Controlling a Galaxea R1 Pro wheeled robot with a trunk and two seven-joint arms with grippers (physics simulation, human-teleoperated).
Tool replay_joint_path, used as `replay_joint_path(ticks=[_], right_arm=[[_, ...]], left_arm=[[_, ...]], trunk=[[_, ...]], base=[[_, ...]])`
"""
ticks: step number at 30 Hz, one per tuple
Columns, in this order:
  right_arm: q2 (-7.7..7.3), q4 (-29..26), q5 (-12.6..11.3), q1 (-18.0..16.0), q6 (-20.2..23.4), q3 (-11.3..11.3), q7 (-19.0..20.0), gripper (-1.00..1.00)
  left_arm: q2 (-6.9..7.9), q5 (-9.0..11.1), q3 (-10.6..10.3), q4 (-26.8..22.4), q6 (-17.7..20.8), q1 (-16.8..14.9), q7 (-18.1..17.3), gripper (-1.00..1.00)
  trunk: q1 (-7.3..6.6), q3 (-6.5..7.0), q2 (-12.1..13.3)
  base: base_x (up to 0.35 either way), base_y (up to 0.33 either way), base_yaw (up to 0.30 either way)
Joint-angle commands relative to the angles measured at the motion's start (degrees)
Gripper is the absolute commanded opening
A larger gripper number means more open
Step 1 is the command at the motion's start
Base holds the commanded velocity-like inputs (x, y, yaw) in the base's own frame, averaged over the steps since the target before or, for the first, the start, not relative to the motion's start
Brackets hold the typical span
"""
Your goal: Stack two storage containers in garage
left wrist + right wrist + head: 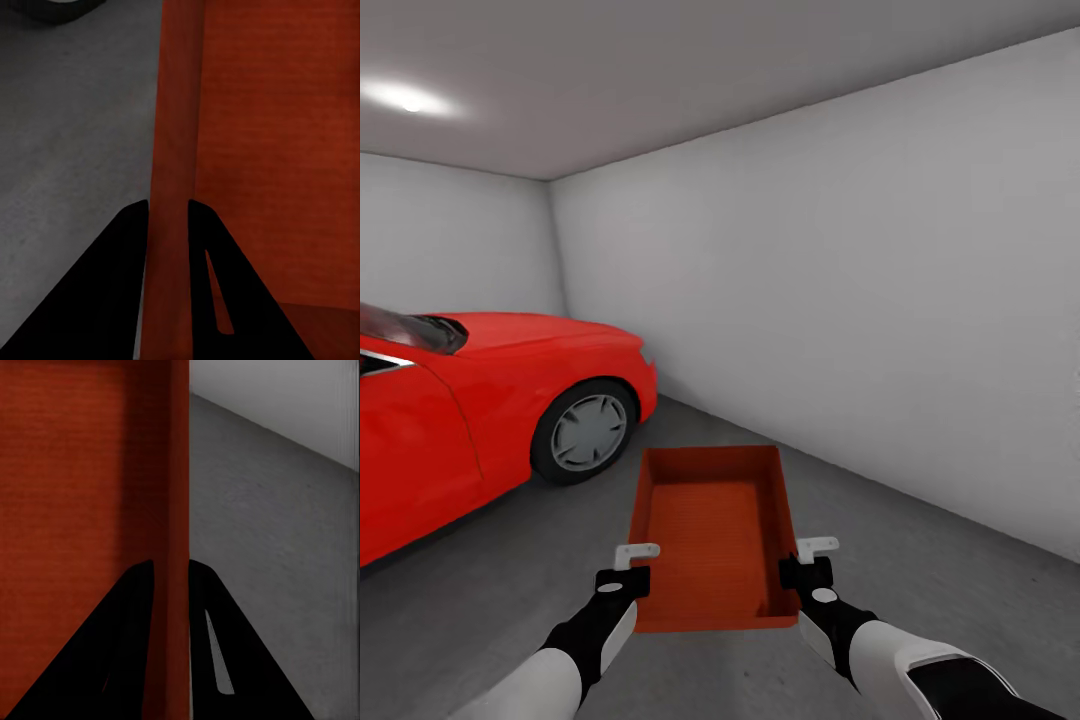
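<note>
We carry the storage container (pixel 712 540) at 12 o'clock, left gripper (pixel 628 566) and right gripper (pixel 809 562) pinching opposite thin walls; seems light, stiff, slip-prone.

Open concrete floor (pixel 920 590) ahead and rightward; red car (pixel 480 420) left, white wall (pixel 880 300) right.

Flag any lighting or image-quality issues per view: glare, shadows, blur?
Head view: ceiling light blows out to a soft white patch; storage container and red car sharp, evenly lit. Left wrist view: fingers render as pure black silhouettes, container wall slightly soft. Right wrist view: same black fingers; concrete floor smooth, no glare.
</note>
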Motion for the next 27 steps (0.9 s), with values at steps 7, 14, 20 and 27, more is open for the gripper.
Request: replay_joint_path(ticks=[7, 14, 20, 27], right_arm=[[0.05, 0.1, 0.7, 0.0, 0.1, -2.1, 0.4, -1.00], [0.05, 0.1, 0.7, 0.0, 0.1, -2.1, 0.4, -1.00], [0.05, 0.2, 0.7, 0.0, 0.1, -2.1, 0.4, -1.00], [0.05, 0.1, 0.7, 0.0, 0.1, -2.1, 0.4, -1.00]], left_arm=[[0.01, -1.4, 1.3, -0.3, -1.6, 0.0, 1.1, -1.00], [0.02, -1.4, 1.3, -0.3, -1.6, 0.0, 1.0, -1.00], [0.05, -1.4, 1.3, -0.4, -1.6, 0.0, 1.0, -1.00], [0.01, -1.4, 1.2, -0.4, -1.6, 0.0, 1.0, -1.00]], trunk=[[0.04, -0.08, -0.1], [0.04, -0.08, -0.1], [0.04, -0.08, -0.1], [0.04, -0.08, -0.1]], base=[[0.322, 0.168, -0.281], [0.321, 0.177, -0.281], [0.319, 0.181, -0.281], [0.319, 0.181, -0.281]])
